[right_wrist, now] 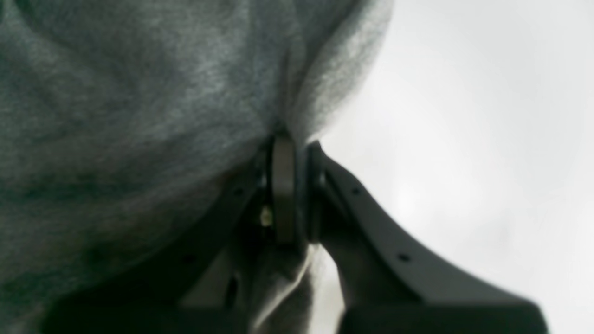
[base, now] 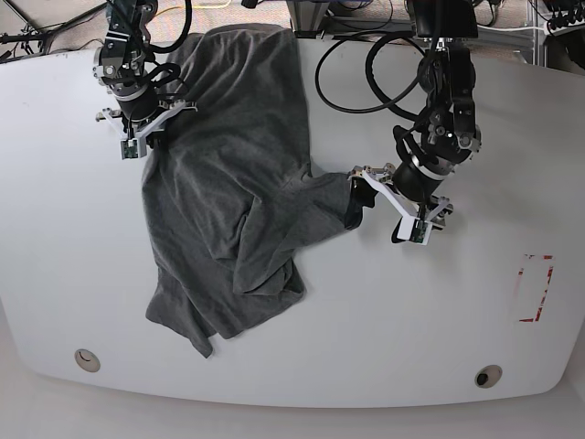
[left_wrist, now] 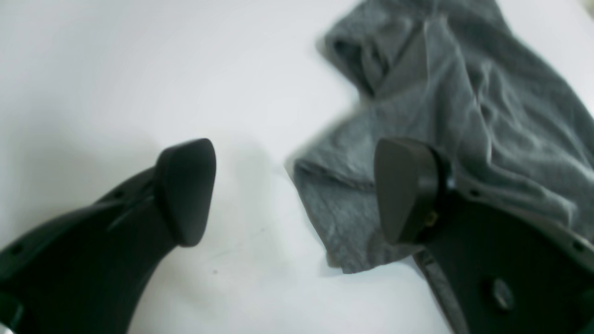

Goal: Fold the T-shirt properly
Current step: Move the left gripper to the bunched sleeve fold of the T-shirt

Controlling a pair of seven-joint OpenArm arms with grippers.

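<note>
Under the left wrist camera, the left claw [left_wrist: 297,190] gapes empty above the sleeve of the rumpled dark heather-grey knit T-shirt [left_wrist: 459,106]; it may pinch only table [left_wrist: 116,69]. Right wrist: the right claw [right_wrist: 294,185] is clenched on cloth. Base: the T-shirt lies bunched mid-table, so pulling may twist it.

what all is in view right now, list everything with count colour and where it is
T-shirt: one, dark heather grey, spread crumpled over the left and middle of the table, one sleeve reaching toward the left gripper
table: one, white, under everything
red marking: one, red outline, right side of the table
round holes: two, dark, near the front edge at left and right
cables: several, black, along the far edge
right gripper: one, black, shut on the T-shirt at its far left edge
left gripper: one, black, open beside the sleeve
</note>
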